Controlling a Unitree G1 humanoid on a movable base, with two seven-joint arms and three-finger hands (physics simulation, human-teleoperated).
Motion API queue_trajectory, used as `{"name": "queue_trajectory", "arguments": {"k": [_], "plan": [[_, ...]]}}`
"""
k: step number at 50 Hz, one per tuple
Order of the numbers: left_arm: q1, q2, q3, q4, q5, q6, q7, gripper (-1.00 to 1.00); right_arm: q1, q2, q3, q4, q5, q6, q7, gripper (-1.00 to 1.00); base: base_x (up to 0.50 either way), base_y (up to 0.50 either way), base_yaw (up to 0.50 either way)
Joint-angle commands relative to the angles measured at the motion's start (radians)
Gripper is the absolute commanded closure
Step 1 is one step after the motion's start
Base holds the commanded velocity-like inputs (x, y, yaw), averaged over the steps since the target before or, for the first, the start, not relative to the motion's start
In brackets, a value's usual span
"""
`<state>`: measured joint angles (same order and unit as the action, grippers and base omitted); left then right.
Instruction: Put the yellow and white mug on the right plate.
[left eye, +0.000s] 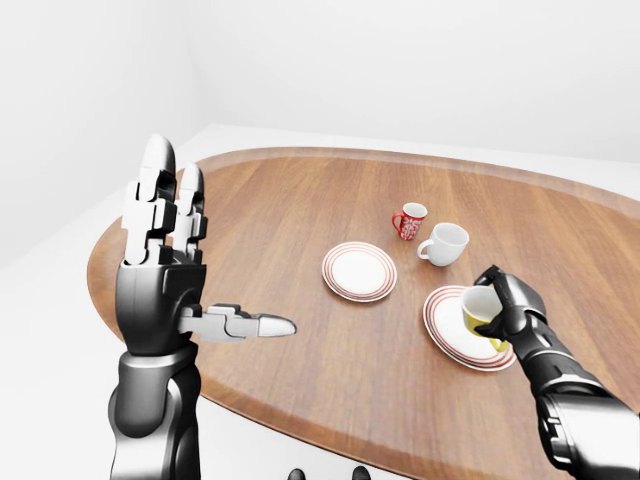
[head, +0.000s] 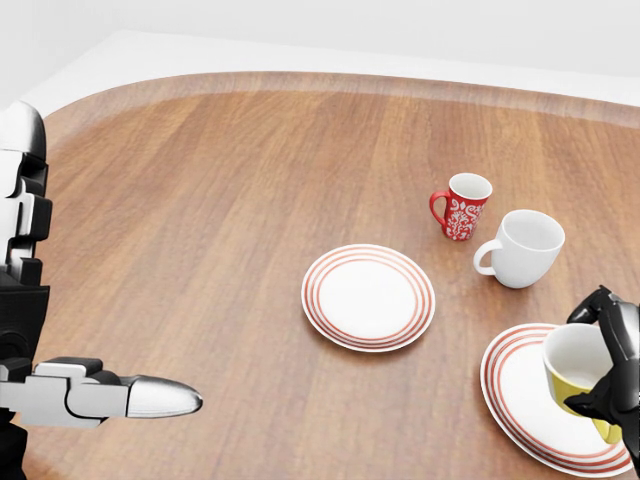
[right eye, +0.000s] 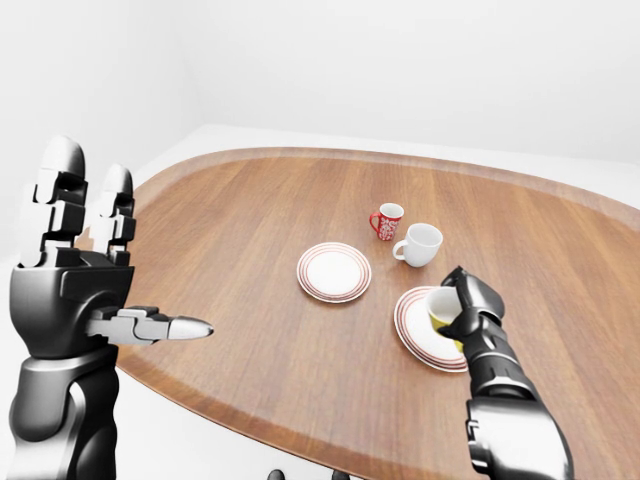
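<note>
While gripped by the black right hand (head: 612, 365), yellow and white ceramic mug (head: 575, 372) sits tilted over right red-ringed white plate (head: 515, 385). Left hand (left eye: 165, 265) raised w/ fingers spread wide, holding nothing.

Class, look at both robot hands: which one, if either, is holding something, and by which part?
The right hand grips the yellow and white mug round its body, over the right plate. The left hand is open, holding nothing.

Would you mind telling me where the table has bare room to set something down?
The table is bare left of the middle plate. It is crowded at right: red mug, white mug, and the right plate under the right robot hand.
</note>
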<state>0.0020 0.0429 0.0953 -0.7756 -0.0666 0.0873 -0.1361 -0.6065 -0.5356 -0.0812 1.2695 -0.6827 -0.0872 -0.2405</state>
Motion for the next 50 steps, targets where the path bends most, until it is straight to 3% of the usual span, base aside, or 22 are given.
{"name": "queue_trajectory", "arguments": {"k": [1, 50], "plan": [[0.001, -0.001, -0.002, -0.001, 0.002, 0.0, 0.0, -1.0, -0.02, 0.009, -0.006, 0.017, 0.045, 0.0, -0.012, 1.0, 0.0, 0.0, 0.0], [0.007, -0.003, -0.009, -0.003, 0.011, 0.0, -0.003, -1.0, -0.036, 0.028, -0.013, 0.051, 0.071, 0.0, -0.078, 1.0, 0.0, 0.0, 0.0]]}}
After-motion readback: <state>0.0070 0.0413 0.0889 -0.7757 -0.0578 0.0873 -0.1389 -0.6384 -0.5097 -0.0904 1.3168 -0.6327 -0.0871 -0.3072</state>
